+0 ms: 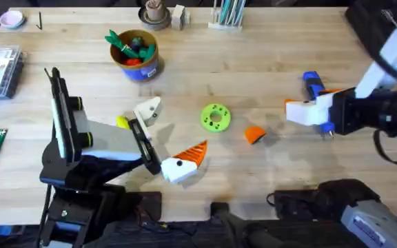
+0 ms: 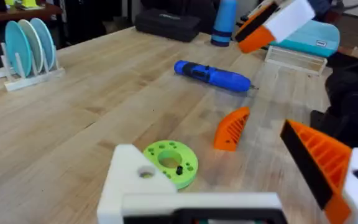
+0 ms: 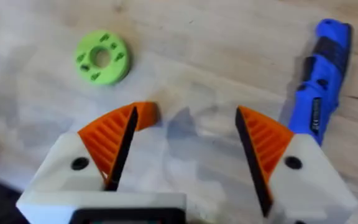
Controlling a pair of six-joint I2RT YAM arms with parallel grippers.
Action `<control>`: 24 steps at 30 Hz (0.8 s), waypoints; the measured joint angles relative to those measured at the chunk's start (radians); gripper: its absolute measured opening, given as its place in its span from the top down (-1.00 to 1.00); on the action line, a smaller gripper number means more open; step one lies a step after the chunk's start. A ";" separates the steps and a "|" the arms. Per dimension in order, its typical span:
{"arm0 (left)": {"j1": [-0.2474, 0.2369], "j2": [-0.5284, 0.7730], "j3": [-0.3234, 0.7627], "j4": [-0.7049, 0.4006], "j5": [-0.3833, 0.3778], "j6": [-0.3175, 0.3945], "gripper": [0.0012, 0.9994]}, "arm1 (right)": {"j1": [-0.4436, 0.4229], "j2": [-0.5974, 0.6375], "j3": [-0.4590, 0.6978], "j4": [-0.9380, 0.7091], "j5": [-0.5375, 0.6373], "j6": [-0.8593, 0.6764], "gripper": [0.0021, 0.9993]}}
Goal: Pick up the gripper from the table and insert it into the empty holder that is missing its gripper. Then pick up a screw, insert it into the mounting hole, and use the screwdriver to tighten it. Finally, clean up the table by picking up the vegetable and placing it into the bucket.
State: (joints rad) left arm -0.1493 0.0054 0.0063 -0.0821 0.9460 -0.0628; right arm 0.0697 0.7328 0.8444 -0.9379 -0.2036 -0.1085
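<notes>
Where it lies on the table (image 1: 267,48), the fingertip (image 1: 254,134) is an orange ribbed wedge.

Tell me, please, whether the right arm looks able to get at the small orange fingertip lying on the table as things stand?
Probably yes. The right gripper hangs with its fingers spread wide, and the orange fingertip lies on bare table just past them. The green disc and screwdriver sit clear to either side.

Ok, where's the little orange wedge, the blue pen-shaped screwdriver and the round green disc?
small orange plastic wedge (image 1: 254,134), overhead view, its middle.
blue pen-shaped screwdriver (image 2: 213,75), left wrist view, its body.
round lime-green disc (image 3: 102,57), right wrist view, its rim.
</notes>
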 joint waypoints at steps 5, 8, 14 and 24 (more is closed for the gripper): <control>0.000 0.000 0.000 0.000 0.000 0.002 -0.99 | 0.122 0.140 0.163 -0.191 -0.006 -0.048 -0.99; 0.000 0.000 0.000 0.000 0.000 0.002 -0.99 | 0.208 0.209 0.192 -0.243 -0.006 -0.059 -0.99; 0.000 0.000 0.000 0.000 0.000 0.002 -0.99 | 0.313 0.332 0.193 -0.261 -0.006 -0.065 -0.99; 0.000 0.000 0.000 0.000 0.000 0.002 -0.99 | 0.397 0.546 0.193 -0.236 -0.003 -0.038 -0.99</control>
State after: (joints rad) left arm -0.1493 0.0055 0.0063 -0.0822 0.9462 -0.0605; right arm 0.4667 1.2784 1.0378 -1.1740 -0.2066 -0.1467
